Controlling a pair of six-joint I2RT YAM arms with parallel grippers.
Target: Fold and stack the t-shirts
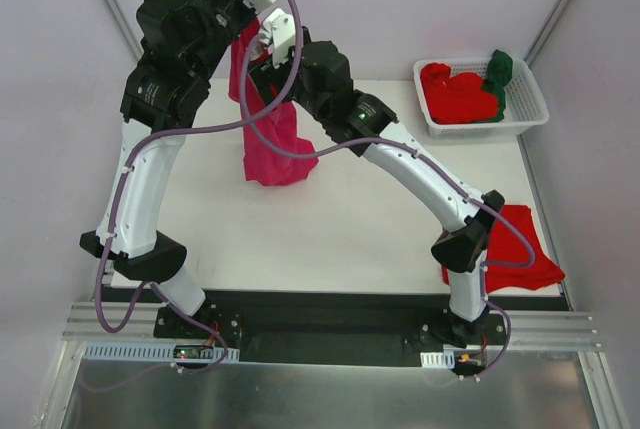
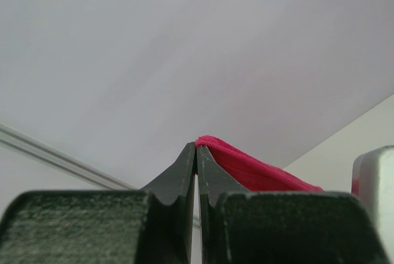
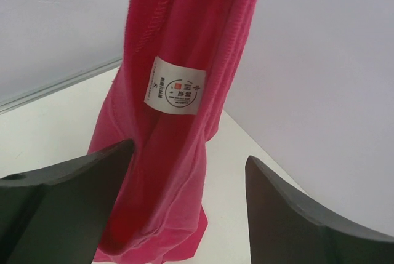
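At 2 o'clock the basket (image 1: 480,129) holds red shirts (image 1: 455,97) plus a green shirt (image 1: 499,69). My left pincer (image 2: 196,153) pinches the pink shirt (image 1: 270,144); right pincer (image 3: 189,153) spread near it.

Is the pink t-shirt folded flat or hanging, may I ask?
Hanging: the left hand pinches the pink t-shirt by its top edge; its lower end rests on the table.

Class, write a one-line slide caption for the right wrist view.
Open right tool frames the hanging magenta t-shirt, white label showing.
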